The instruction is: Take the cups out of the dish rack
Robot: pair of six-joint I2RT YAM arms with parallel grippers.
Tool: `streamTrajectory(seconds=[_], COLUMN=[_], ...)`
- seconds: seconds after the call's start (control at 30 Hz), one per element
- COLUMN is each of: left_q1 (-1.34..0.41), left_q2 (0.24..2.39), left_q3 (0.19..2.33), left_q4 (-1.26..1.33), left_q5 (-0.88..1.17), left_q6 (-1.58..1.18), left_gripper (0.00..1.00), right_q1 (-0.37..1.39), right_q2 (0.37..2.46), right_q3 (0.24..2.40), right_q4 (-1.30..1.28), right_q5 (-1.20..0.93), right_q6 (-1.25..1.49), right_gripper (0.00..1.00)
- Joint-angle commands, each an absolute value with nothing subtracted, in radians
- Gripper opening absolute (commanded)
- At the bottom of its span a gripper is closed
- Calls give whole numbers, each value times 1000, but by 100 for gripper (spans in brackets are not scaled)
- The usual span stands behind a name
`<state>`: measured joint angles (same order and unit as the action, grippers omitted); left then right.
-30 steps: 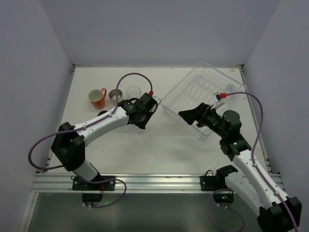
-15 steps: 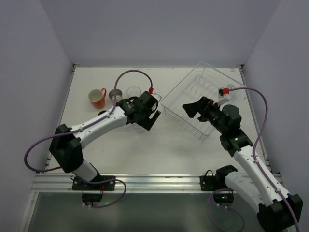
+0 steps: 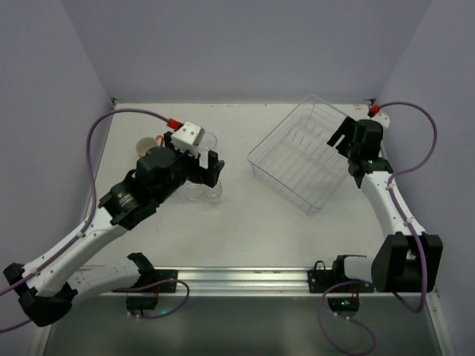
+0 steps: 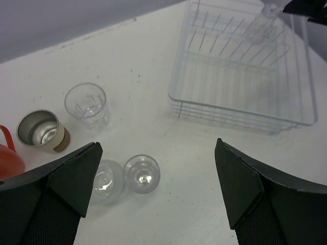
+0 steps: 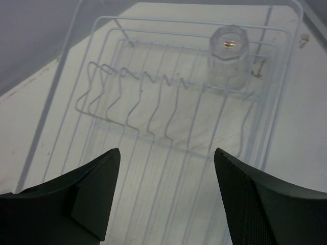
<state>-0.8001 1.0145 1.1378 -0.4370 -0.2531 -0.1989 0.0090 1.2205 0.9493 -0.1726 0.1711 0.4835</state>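
Observation:
Seen from the right wrist, one clear tumbler [image 5: 228, 56] stands in the far corner of the clear dish rack [image 5: 76, 35]. My right gripper [image 5: 166, 158] hovers open above the rack's wires, short of that tumbler. In the left wrist view, two clear tumblers [image 4: 142, 173] [image 4: 104, 181] stand side by side on the table below my open left gripper [image 4: 157, 148]. A third tumbler [image 4: 86, 105], a beige cup with a metal inside [image 4: 42, 131] and the orange-red mug [image 4: 7, 155] stand further left. From above, the left gripper [image 3: 210, 169] hangs high, left of the rack [image 3: 278, 185].
The right gripper [image 3: 340, 136] sits over the rack's far right corner, close to the right wall. The rack lies at an angle on the table's right half. The left arm's purple cable loops over the table's left side.
My left gripper opened and rose away from the tumblers on the table. The right arm swung from the rack's near side to its far right corner, its jaws a little narrower.

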Motion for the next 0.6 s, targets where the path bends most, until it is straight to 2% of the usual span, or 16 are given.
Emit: streamTrajectory(seconds=[0.0,0.27,0.3,0.57], left_q1=[-804,-804,-804,-802], left_q2=[902,715,706,701], left_q3=[1039,859,850,830], left_q4=[-304,-258,-243,-229], left_q5=[-232,-259,-274,-256], left_q6=[-196,-157,-138,-138], left_gripper=[100,100,100,100], right_q1=[-57,-126,-132,-153], right_q2=[1343,1696,1766,1917], right_q3=[1089,1382,1484,1644], right_q4=[-201,-317,-348,-439], right_q5=[249,242,264,327], right_q6=[428,382,365,313], right_gripper=[76,72,72,71])
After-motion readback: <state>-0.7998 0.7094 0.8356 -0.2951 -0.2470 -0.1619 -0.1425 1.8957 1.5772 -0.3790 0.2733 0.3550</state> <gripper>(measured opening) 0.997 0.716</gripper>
